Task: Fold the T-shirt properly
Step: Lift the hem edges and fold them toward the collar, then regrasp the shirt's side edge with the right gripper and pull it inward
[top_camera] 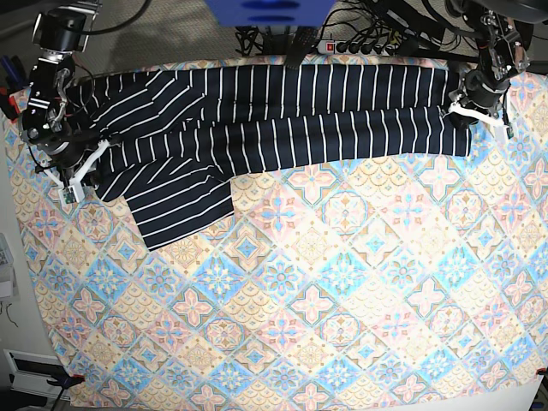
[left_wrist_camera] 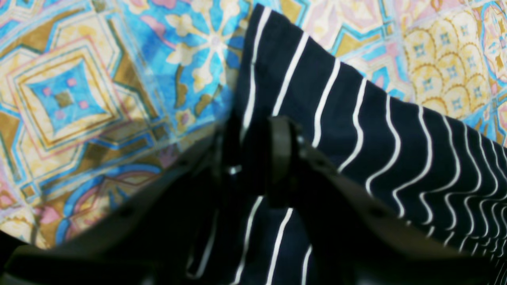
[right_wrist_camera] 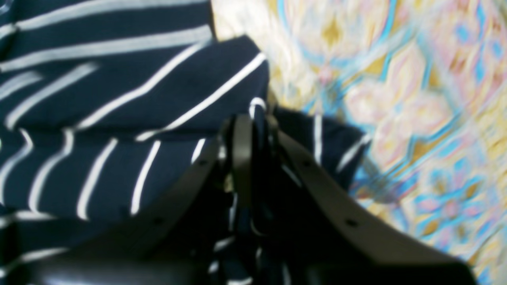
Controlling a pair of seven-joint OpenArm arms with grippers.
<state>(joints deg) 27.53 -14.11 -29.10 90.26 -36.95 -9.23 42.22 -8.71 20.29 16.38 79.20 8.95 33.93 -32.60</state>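
Though the T-shirt [top_camera: 282,116] lies folded once lengthwise along the patterned cloth's [top_camera: 342,282] far edge, a sleeve sticks out; the left gripper [left_wrist_camera: 253,146] stands slightly apart around its edge, the right gripper [right_wrist_camera: 253,130] pinches fabric

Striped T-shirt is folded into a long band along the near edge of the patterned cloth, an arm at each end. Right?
Not the near edge. The base view shows the T-shirt banded along the far edge of the patterned cloth; an arm at each end is correct.

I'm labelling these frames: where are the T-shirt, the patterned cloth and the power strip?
T-shirt [top_camera: 282,120]: base view, middle of the folded body.
Patterned cloth [top_camera: 342,300]: base view, bare area below the shirt.
Power strip [top_camera: 355,47]: base view, its middle sockets.
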